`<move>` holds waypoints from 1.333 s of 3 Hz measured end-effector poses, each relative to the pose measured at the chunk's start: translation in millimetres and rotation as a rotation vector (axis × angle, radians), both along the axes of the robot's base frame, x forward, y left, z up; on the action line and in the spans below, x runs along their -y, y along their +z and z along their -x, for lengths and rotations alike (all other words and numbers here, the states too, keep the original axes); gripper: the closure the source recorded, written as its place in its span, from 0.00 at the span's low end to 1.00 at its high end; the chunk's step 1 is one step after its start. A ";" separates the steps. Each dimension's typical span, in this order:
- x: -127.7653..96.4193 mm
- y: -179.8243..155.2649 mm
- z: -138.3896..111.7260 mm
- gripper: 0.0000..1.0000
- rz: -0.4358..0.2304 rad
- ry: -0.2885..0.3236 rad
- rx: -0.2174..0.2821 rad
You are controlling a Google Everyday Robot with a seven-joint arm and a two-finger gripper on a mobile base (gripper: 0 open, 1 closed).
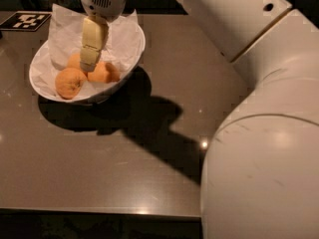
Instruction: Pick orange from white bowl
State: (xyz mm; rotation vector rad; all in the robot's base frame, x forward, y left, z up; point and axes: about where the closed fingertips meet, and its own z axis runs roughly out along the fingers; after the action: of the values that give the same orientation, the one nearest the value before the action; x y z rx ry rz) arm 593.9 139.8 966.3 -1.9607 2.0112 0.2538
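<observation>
The white bowl [34,78] stands near the far left corner of the dark, glossy table [99,173], just beside a black-and-white marker [25,20]. The gripper [88,66] reaches down into the bowl, right by the orange [105,72]. Whether it grasps anything cannot be told. The room behind is dark.

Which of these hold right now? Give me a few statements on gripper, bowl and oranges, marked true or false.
1. The gripper is down inside the white bowl, among the oranges. True.
2. The white bowl holds a single orange. False: three oranges show in it.
3. The white bowl is lined with white paper. True.
4. A black-and-white marker tag lies on the table, beyond the bowl. True.
5. One orange lies on the table outside the bowl. False: every orange in view is in the bowl.
</observation>
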 end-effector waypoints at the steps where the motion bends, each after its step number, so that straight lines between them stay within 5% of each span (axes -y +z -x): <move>1: -5.2 -6.0 -9.8 0.00 -0.002 -0.030 -0.027; 3: -3.9 -24.3 -21.8 0.20 -0.012 -0.079 -0.091; 4: -5.0 -35.1 -25.6 0.22 -0.005 -0.086 -0.119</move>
State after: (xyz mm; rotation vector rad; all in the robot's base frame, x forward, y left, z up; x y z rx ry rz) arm 619.5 144.8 931.2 -1.8912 2.1607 0.3631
